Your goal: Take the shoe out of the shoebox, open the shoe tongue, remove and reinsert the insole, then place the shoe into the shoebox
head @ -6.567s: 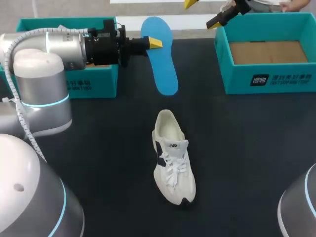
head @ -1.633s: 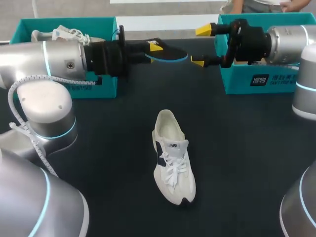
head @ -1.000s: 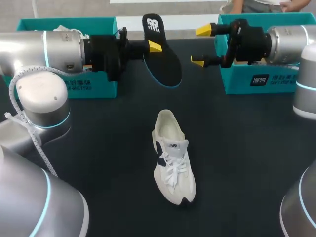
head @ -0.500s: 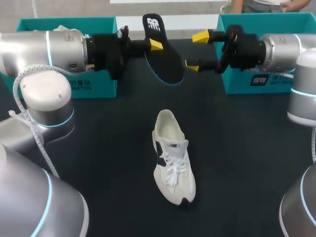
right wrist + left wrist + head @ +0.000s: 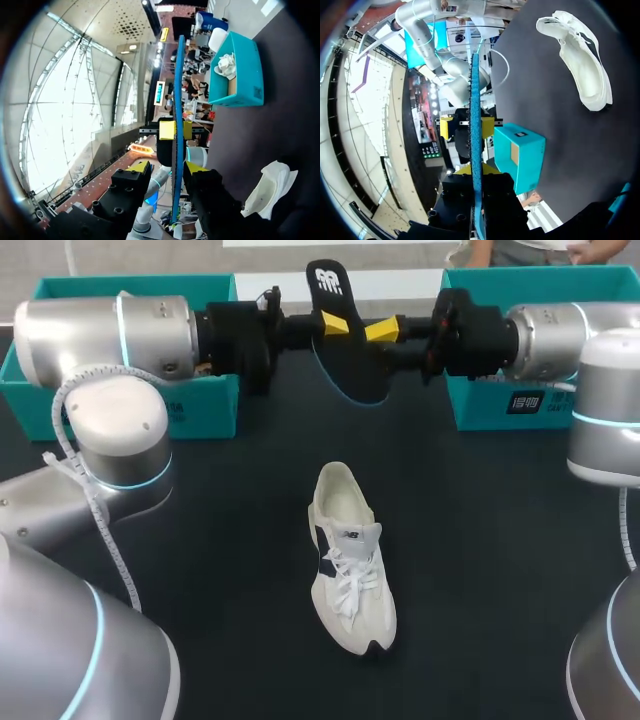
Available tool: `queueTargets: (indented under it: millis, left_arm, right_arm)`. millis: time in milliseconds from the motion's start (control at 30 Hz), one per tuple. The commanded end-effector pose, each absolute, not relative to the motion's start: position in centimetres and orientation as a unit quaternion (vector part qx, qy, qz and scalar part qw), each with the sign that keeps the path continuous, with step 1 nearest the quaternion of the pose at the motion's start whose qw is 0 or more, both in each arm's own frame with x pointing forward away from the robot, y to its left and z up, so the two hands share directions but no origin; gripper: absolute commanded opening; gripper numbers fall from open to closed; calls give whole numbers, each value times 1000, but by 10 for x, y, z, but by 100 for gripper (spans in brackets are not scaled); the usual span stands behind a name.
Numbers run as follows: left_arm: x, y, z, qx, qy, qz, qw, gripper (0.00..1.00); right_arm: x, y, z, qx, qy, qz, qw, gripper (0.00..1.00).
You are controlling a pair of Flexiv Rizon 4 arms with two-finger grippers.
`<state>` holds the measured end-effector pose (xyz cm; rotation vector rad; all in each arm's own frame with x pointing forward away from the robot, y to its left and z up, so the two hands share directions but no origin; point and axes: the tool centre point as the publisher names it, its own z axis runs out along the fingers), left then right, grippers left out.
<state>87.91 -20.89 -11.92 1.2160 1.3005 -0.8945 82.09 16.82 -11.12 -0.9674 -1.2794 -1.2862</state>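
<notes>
We see 1 black, matte, flat tabletop (image 5: 200, 570) spreading across almost the whole head view, its far edge running straight across near the top. Light lies evenly on it, giving a soft grey sheen. In the 2 wrist views we find the same surface as a plain dark grey sheet.

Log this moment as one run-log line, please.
step: insole out of shoe | left gripper: shut on insole, off table | right gripper: open, straddling insole | shoe: upright on table

insole (image 5: 348, 362) — between left box (image 5: 205, 405) and right box (image 5: 530, 405) | shoe (image 5: 350, 560) — before it, on table (image 5: 500, 540)
</notes>
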Motion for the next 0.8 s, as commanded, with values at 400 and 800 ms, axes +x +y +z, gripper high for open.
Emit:
queueTargets:
  millis: [400,800]
  left_arm:
    - [871,-221,-113,509,540,-385,549,0]
    - [877,-228,-116,502,535,-394,553,0]
  right_arm:
    - [829,174,-114,-401,-541,-529,517,26]
    - [825,182,-112,-394,-539,-529,524,12]
